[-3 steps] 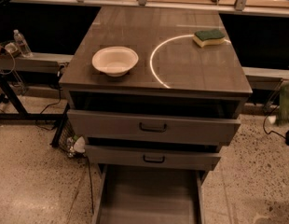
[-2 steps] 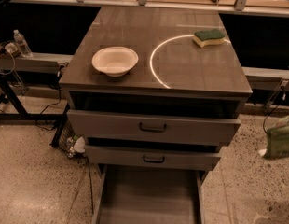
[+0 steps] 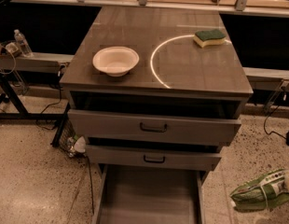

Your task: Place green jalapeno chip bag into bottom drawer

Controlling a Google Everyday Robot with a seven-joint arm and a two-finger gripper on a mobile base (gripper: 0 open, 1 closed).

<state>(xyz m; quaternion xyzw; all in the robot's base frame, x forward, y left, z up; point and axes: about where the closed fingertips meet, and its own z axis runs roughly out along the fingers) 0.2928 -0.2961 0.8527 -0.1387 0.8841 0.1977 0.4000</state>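
Observation:
The green jalapeno chip bag (image 3: 262,193) hangs low at the right edge of the camera view, to the right of the cabinet and just above the speckled floor. My gripper (image 3: 286,183) shows only as a pale part at the right edge, closed on the bag's right end. The bottom drawer (image 3: 149,197) is pulled out at the cabinet's foot, and its flat grey floor is bare. The bag is to the right of the drawer's right wall, apart from it.
A white bowl (image 3: 115,60) and a green-and-yellow sponge (image 3: 209,37) sit on the cabinet top. The top drawer (image 3: 154,127) and middle drawer (image 3: 154,158) stand slightly out. A water bottle (image 3: 22,42) and cables lie at the left.
The bag has come into view from the right edge, then moved down and left toward the open bottom drawer. The cabinet, bowl and sponge have not moved.

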